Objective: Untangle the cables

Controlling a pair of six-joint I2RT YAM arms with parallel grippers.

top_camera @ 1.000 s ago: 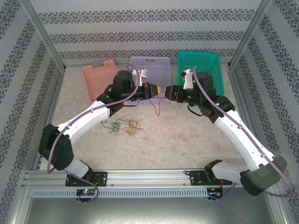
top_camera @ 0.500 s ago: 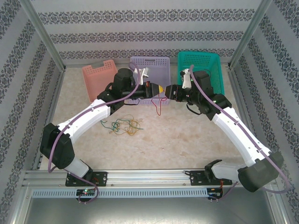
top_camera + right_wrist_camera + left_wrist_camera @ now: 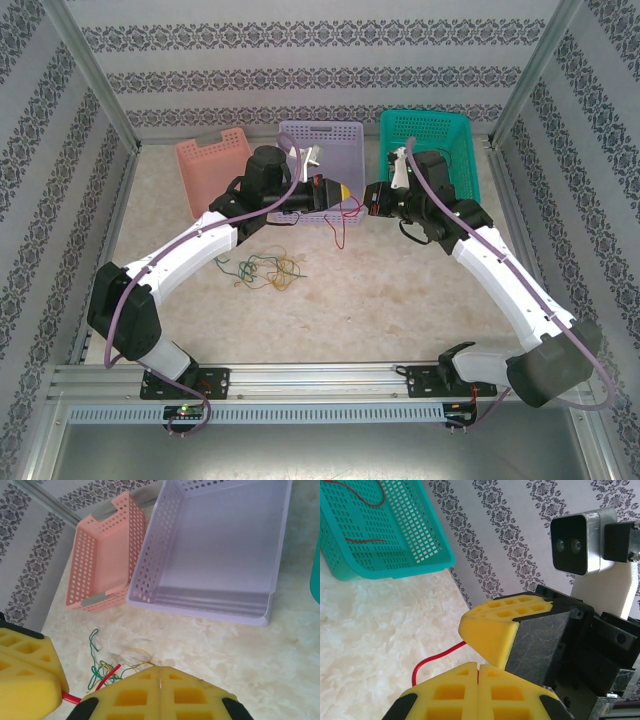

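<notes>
**Red cable held between both grippers, top and wrist views.** Your left gripper [image 3: 479, 676] is fully closed. The red cable [image 3: 436, 656] leaves its fingertips and runs to the right gripper [image 3: 159, 680], whose jaws are also closed, apparently on the same cable.

The two grippers meet above the worktop [image 3: 400, 290], just near of the lilac basket [image 3: 322, 133]. The cable's slack hangs in a loop beneath them.

The tangle [image 3: 264, 270] of green, yellowish and dark cables lies on the worktop, near and left of the grippers, and appears apart from the red one. The teal basket [image 3: 395, 540], far right, already holds red strands [image 3: 367, 540].

The step in hand reads as the right gripper pulling at the red cable while the left holds it. Next, you likely need the right gripper to open and close again, while the left keeps hold of the cable. Watch that the hanging loop clears the tangle.
</notes>
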